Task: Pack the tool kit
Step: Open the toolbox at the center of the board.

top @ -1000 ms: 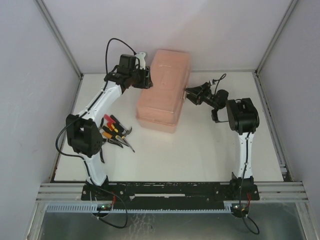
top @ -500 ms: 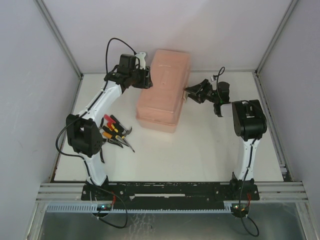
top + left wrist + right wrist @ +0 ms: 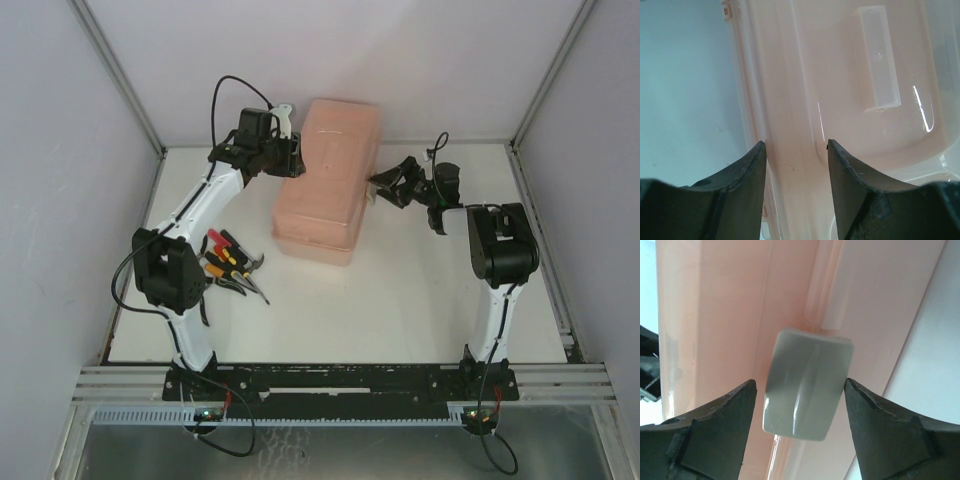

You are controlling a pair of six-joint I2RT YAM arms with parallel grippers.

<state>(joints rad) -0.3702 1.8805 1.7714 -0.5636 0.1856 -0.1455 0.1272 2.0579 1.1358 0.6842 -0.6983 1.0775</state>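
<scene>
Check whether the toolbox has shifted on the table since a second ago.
No. The toolbox lies where it did, with the same gap to the tool pile and the same stretch of table showing before it.

The top camera looks down over the whole desk from the near edge; both wrist cameras face the toolbox closely, from opposite sides.

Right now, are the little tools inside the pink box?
No, the tools lie in a heap on the table, to the left of the pink box.
</scene>
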